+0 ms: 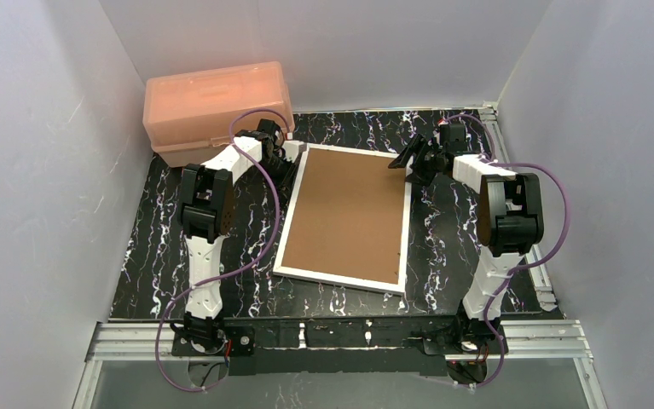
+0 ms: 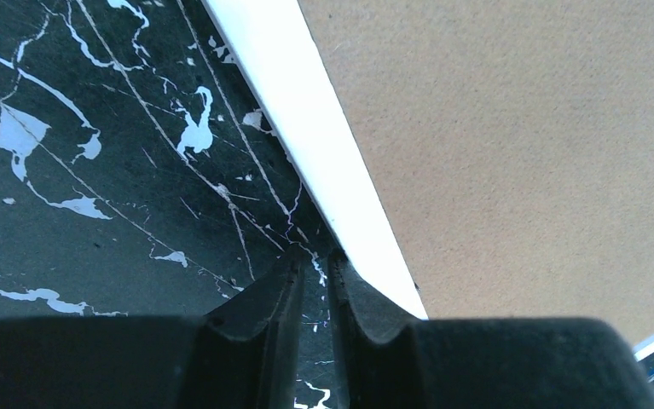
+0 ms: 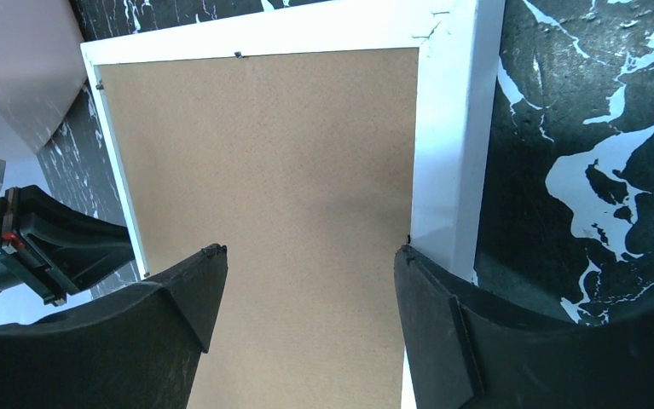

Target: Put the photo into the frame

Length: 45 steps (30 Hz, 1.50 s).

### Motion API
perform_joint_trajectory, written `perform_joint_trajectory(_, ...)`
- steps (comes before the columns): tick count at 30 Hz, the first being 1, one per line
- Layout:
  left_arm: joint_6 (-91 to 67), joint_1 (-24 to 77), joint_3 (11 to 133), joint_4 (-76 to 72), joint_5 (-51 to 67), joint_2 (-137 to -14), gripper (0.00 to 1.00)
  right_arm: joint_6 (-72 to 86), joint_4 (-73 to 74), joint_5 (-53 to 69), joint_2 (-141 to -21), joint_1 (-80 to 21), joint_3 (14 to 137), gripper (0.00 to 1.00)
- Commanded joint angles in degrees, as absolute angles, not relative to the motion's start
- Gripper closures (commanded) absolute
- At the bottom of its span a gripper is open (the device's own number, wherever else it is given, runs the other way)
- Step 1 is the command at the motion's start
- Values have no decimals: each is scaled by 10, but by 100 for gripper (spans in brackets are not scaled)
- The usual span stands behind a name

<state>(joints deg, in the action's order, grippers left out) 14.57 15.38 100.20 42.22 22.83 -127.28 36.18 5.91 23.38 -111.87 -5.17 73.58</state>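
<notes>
The white frame [image 1: 340,279] lies flat on the black marbled table, back side up, with a brown backing board [image 1: 349,213] filling it. The photo is hidden. My left gripper [image 1: 287,166] is low at the frame's far left edge. In the left wrist view its fingers [image 2: 315,256] are nearly together with only a thin slit and nothing between them, just beside the white rim [image 2: 306,128]. My right gripper [image 1: 408,166] hovers over the far right corner. It stands open [image 3: 310,251] above the board, one fingertip over the rim [image 3: 447,128].
A salmon-pink plastic box [image 1: 217,106] stands at the back left, right behind the left arm. White walls close in the table on three sides. A metal rail [image 1: 528,256] runs along the right edge.
</notes>
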Motion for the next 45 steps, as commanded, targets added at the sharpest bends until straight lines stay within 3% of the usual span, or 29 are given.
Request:
perform_joint_trajectory(1, 154, 156, 992, 461, 239, -1267, 84, 347, 82, 221, -1153, -60, 722, 20)
perform_joint_trajectory(23, 156, 161, 996, 466, 244, -1268, 85, 335, 114, 203, -1166, -101, 727, 20)
perform_joint_trajectory(30, 167, 160, 1016, 506, 243, -1237, 84, 336, 112, 197, -1125, -101, 849, 14)
perform_joint_trajectory(33, 188, 159, 1011, 542, 247, -1203, 80, 315, 106, 160, -1139, -101, 907, 9)
perform_joint_trajectory(37, 238, 156, 963, 606, 246, -1143, 65, 286, 107, 115, -1194, -100, 976, 7)
perform_joint_trajectory(41, 296, 152, 865, 644, 245, -1065, 52, 273, 92, 86, -1250, -100, 1032, 6)
perform_joint_trajectory(45, 332, 156, 766, 651, 229, -995, 47, 267, 107, 78, -1309, -98, 1090, 5)
